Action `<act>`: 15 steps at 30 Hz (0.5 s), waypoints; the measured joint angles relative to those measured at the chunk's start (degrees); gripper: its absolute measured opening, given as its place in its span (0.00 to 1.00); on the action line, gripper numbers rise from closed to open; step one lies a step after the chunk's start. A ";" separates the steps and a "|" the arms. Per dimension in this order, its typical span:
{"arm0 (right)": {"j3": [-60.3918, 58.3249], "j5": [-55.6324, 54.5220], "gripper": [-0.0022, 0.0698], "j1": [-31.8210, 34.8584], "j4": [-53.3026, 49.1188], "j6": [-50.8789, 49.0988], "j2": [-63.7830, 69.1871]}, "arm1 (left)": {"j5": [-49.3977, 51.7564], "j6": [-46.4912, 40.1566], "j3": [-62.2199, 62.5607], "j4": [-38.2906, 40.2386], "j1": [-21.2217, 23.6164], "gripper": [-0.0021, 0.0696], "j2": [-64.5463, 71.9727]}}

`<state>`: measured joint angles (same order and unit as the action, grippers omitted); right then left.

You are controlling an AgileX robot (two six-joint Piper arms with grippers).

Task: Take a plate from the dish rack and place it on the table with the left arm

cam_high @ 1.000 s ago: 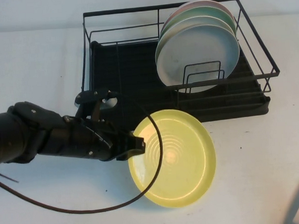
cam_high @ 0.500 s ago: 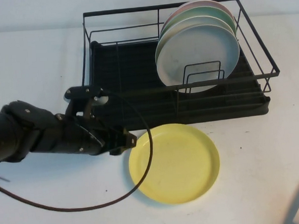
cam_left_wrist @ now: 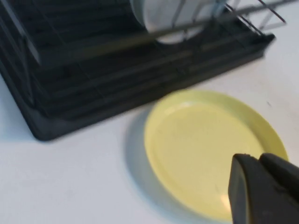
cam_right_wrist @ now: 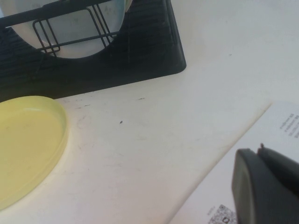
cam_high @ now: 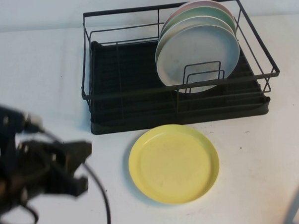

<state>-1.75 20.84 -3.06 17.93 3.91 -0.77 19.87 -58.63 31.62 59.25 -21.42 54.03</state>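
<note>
Looking down, I see the plate point(cam_high: 174, 163) lying flat, rim up, on the table point(cam_high: 251, 177) just in front of the dish rack point(cam_high: 133, 88). My left gripper point(cam_high: 75, 167) sits empty and nearly shut, well left of it. My right gripper point(cam_right_wrist: 264, 186) hovers over a printed sheet point(cam_right_wrist: 280, 135)

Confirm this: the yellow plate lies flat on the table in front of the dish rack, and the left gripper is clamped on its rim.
Not quite. The yellow plate does lie flat on the table in front of the dish rack, but the left gripper is off it, apart to its left, as the high view shows. The right gripper is by a printed sheet.
</note>
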 joint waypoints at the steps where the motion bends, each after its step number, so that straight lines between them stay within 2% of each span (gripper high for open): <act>1: 0.00 0.00 0.00 0.00 0.00 0.00 0.00 | 0.99 0.00 -1.77 -0.31 0.00 0.03 -2.07; 10: 0.00 0.00 0.00 0.00 0.00 0.00 0.00 | 1.17 0.41 -8.32 -8.24 0.00 0.03 -14.92; 15: 0.00 0.00 0.00 0.00 0.00 0.00 0.00 | -5.64 7.94 -11.43 -11.84 0.00 0.03 -19.75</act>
<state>-1.75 20.84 -3.06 17.93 3.91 -0.77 14.23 -50.69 20.20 47.41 -21.42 34.28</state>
